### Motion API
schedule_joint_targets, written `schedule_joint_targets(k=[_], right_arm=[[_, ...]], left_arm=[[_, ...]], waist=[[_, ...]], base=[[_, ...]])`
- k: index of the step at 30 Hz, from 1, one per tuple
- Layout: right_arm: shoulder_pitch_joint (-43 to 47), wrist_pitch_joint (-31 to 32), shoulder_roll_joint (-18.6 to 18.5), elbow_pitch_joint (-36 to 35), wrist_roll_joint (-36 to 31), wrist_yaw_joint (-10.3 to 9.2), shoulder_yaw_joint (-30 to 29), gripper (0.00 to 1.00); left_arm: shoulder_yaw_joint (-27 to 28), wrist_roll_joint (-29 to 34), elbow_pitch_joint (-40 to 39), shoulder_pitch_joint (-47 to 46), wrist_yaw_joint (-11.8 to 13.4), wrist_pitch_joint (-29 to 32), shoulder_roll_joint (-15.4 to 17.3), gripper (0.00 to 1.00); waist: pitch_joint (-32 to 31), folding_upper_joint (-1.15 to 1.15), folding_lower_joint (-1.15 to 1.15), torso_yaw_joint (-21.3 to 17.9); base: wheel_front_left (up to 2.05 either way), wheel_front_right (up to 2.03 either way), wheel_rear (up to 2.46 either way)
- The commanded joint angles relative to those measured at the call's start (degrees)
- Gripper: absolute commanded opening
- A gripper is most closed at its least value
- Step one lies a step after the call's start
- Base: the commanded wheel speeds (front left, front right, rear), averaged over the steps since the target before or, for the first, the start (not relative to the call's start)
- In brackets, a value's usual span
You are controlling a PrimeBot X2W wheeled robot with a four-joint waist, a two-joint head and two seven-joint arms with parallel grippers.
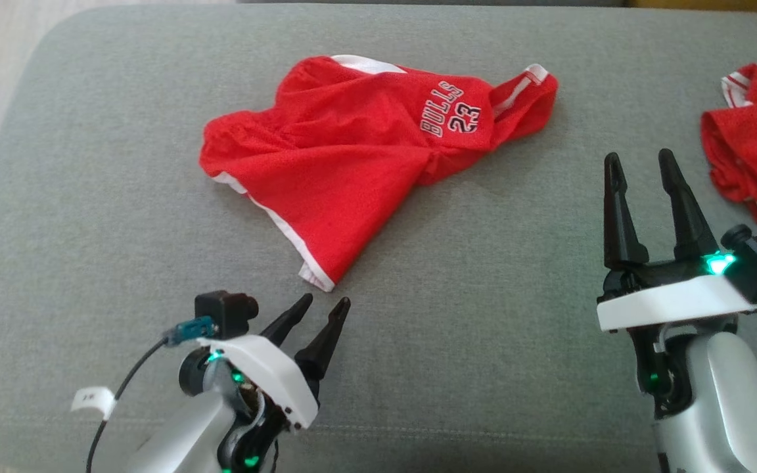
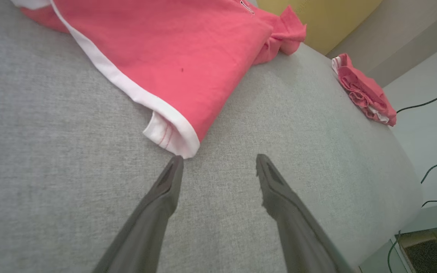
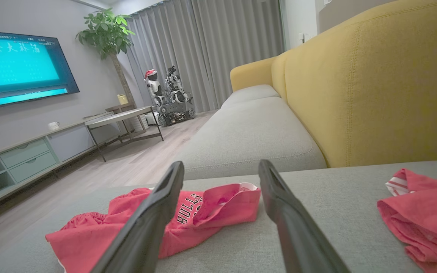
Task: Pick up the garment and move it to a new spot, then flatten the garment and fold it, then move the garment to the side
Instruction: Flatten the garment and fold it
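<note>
- Left end effector (image 1: 325, 299), 7 o'clock in the head view: jaws apart, empty, tips low over the cushion (image 1: 89, 197), aimed toward 1 o'clock. The hem corner (image 2: 173, 136) sits just off one fingertip, outside the gap. Risk: closing from here pinches nothing, or only the edge of the white trim, which would likely slip on the lift.
- Risk: tips driven down to get under that corner may dig into the soft cushion and push the cloth ahead rather than catch it.
- Garment (image 1: 352, 151), 12 o'clock, middle of the cushion: red jersey, crumpled, doubled over itself, one strap end bunched at 2 o'clock. Risk: a one-corner pick would probably bring it up twisted, with layers tangled at the new spot and harder to flatten. The cloth looks thin and slippery, though that is a guess.
- Right end effector (image 1: 639, 156), 4 o'clock: jaws wide, empty, appears clear of the cushion, well apart from the garment. Risk: it stands nearer the wrong piece than the right one.
- Second garment (image 1: 753, 151), 3 o'clock, near the cushion's edge: same red, same trim. Risk: a mistaken pick, or a sweep of the right arm drags it off the edge or into the working area.
</note>
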Motion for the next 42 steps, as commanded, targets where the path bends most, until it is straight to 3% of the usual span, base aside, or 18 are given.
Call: schedule_joint_targets(k=[1, 10, 17, 18, 19, 20, 27, 31, 37, 42], right_arm=[[-1.84, -0.12, 0.26, -2.11, -0.45, 0.37, 1.44, 1.00], [-2.31, -0.18, 0.26, -2.33, -0.69, 0.37, 1.32, 1.00], [-2.89, -0.24, 0.26, -2.52, -0.81, 0.37, 0.99, 1.00], [-2.98, -0.24, 0.26, -2.52, -0.81, 0.37, 0.95, 1.00], [-3.08, -0.24, 0.26, -2.50, -0.82, 0.37, 0.93, 1.00], [-3.16, -0.24, 0.26, -2.46, -0.82, 0.37, 0.91, 1.00], [-3.58, -0.54, 0.26, -1.87, -0.95, 0.37, 0.09, 1.00], [-3.85, -0.51, 0.26, -1.74, -1.42, 0.37, -0.34, 1.00], [-4.59, -0.59, 0.26, -1.22, -1.43, 0.37, 0.41, 1.00], [-4.99, -1.24, 0.26, -0.67, -1.50, 0.37, 1.03, 1.00]], left_arm=[[1.75, 0.49, -0.86, -3.33, 0.11, -0.28, 0.43, 1.00], [0.86, 3.56, 6.93, -7.35, 2.15, -2.13, -1.21, 1.00], [-0.29, 4.65, 11.17, -10.02, 1.10, -3.09, -2.48, 1.00], [-0.66, 4.77, 11.67, -10.35, 0.76, -2.95, -2.68, 0.87], [-0.99, 4.84, 12.07, -10.66, 0.40, -2.92, -2.90, 0.09], [-1.24, 4.90, 12.35, -10.97, 0.09, -3.04, -3.11, 0.00], [-2.39, 2.48, 9.59, -12.86, -2.28, -3.95, -5.30, 0.00], [-1.72, -2.67, 5.16, -14.08, -2.75, -2.38, -7.46, 0.00], [-2.17, -6.82, 1.55, -18.47, -2.75, 0.04, -9.66, 0.00], [-2.95, -9.20, 1.41, -21.80, -1.11, -0.23, -10.25, 0.00]], waist=[[0.26, 0.00, 0.00, -0.46], [1.99, 0.00, 0.00, -2.59], [3.26, 0.00, 0.00, -3.25], [3.35, 0.00, 0.00, -3.28], [3.41, 0.00, 0.00, -3.32], [3.43, 0.00, 0.00, -3.35], [2.23, 0.00, 0.00, -3.35], [1.53, 0.00, 0.00, -3.22], [0.92, 0.00, 0.00, -4.55], [0.78, 0.00, 0.00, -6.13]], base=[[0.00, 0.00, 0.00], [0.00, 0.00, 0.00], [0.00, 0.00, 0.00], [0.00, 0.00, 0.00], [0.00, 0.00, 0.00], [0.00, 0.00, 0.00], [0.00, 0.00, 0.00], [0.00, 0.00, 0.00], [0.00, 0.00, 0.00], [0.00, 0.00, 0.00]])
